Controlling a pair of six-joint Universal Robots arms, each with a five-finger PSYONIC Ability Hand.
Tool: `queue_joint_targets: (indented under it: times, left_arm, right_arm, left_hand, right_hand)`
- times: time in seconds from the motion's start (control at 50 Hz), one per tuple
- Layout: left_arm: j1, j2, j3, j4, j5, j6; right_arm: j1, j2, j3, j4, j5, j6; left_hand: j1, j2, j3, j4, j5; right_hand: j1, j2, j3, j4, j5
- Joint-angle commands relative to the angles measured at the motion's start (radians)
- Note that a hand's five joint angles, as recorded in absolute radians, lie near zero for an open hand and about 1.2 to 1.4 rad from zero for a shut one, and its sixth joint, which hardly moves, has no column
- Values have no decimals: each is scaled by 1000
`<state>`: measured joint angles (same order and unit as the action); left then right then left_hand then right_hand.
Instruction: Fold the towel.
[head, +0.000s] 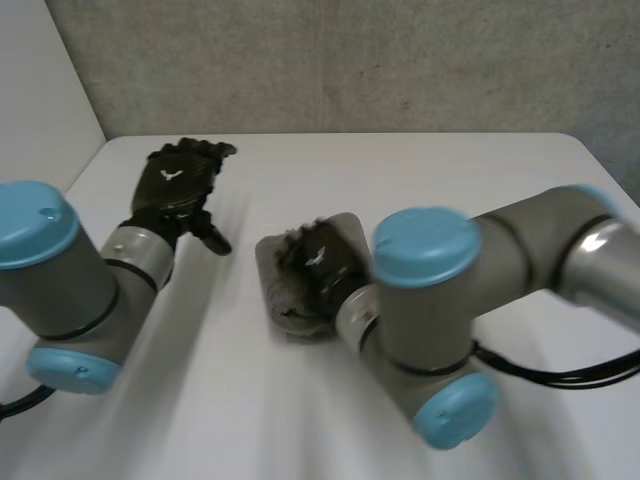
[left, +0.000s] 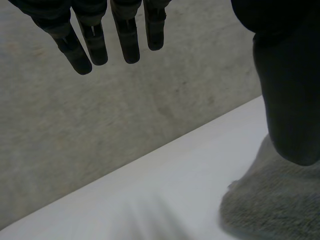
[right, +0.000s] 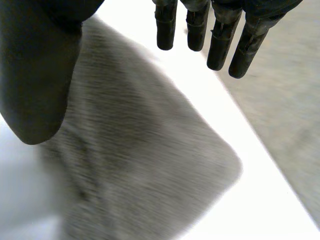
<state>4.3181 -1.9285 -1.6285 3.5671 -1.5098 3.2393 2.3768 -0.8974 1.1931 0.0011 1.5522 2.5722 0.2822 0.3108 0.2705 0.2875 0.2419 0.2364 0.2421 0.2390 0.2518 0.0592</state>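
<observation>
Currently, right hand (head: 320, 265) over grey towel (head: 268, 268), left hand (head: 178, 185) aside, all fingers (right: 218, 45) straight, apart.

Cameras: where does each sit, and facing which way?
Head view: between and behind the arms, looking down at the table; both arms, left hand, right hand.
Left wrist view: along the left palm toward the table's edge and wall; own straight fingers.
Right wrist view: along the right palm onto the towel; own straight fingers.
All three share the towel.
</observation>
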Motion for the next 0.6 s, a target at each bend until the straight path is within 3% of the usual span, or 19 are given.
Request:
queue_joint_targets:
  times: [0.02,0.16,0.28,0.44,0.5,0.6]
  left_arm:
    - [-110,-98,122,-37,-4,-3]
    - [-179,-227,183,-103,-6,-53]
    - [-216,-358,196,-189,-24,-72]
    - [-216,-350,190,-234,-98,-72]
    - [-218,-277,187,-234,-98,-75]
    - [-215,-156,190,-234,-98,-76]
  right_arm:
    - [-152,-175,131,-85,14,162]
    - [-200,-152,125,-59,0,240]
    - [-215,0,106,-49,-35,241]
    - [-217,77,43,17,-44,249]
    - [-217,18,42,25,-44,258]
    - [-228,-205,52,30,-40,371]
  left_hand:
    - [-69,-97,-57,-74,-203]
    - [-57,-86,-45,-62,-191]
    - [-51,-80,-39,-56,-185]
    - [-60,-88,-48,-65,-194]
    - [-69,-97,-57,-74,-203]
    - [-80,-109,-69,-86,-215]
  right_hand:
    - [-62,-68,-64,-77,-59]
    - [-62,-68,-64,-77,-59]
    - [-62,-68,-64,-77,-59]
    - [-62,-68,-64,-77,-59]
    - [-62,-68,-64,-77,-59]
    - [-62,-68,-64,-77,-59]
